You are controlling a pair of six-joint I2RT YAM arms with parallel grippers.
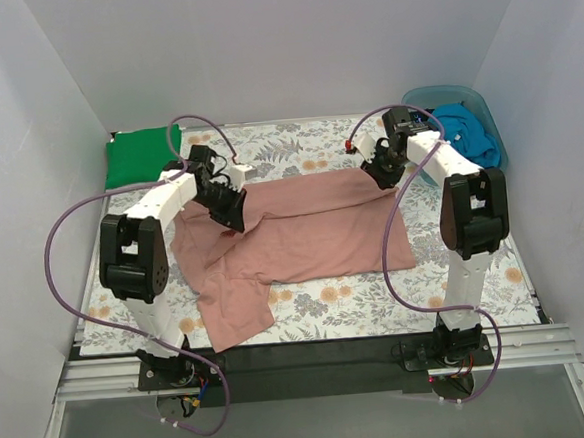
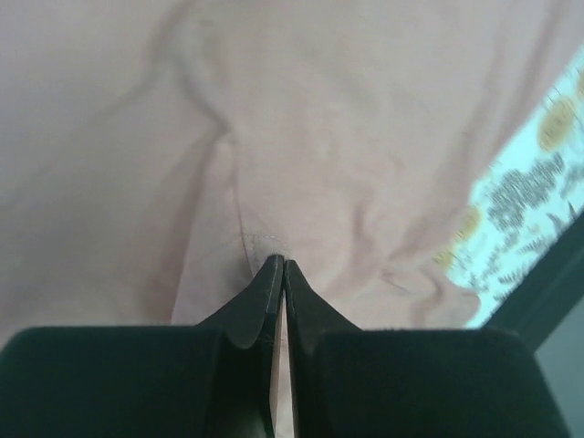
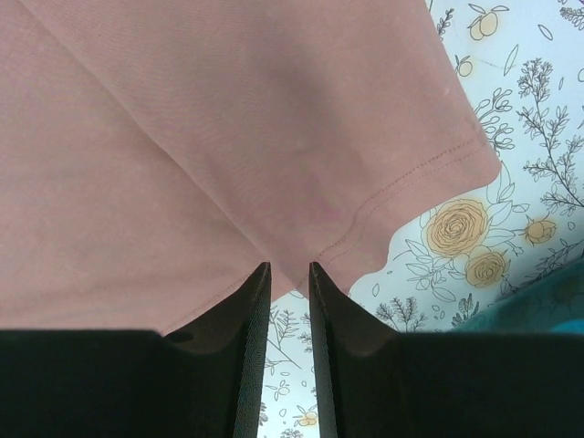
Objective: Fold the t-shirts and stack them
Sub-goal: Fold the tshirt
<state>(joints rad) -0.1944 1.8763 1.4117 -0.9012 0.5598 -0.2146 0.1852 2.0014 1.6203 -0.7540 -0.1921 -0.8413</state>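
The pink t-shirt (image 1: 308,228) lies spread across the floral table covering (image 1: 378,308), one sleeve trailing toward the near edge. The left gripper (image 2: 276,266) has its fingers pressed together, pinching a fold near the collar. The right gripper (image 3: 289,269) stands slightly apart at the hem corner; I can't tell if cloth sits between. To fold cleanly, I'd judge both corners should lift level and travel together, keeping the edge taut.

On my left wrist camera, the left gripper (image 2: 278,266) has its jaws pressed together, pinching a ridge of the dusty pink t-shirt (image 2: 301,119). Wrinkled pink cloth fills the view; the floral table covering (image 2: 534,178) shows at right.
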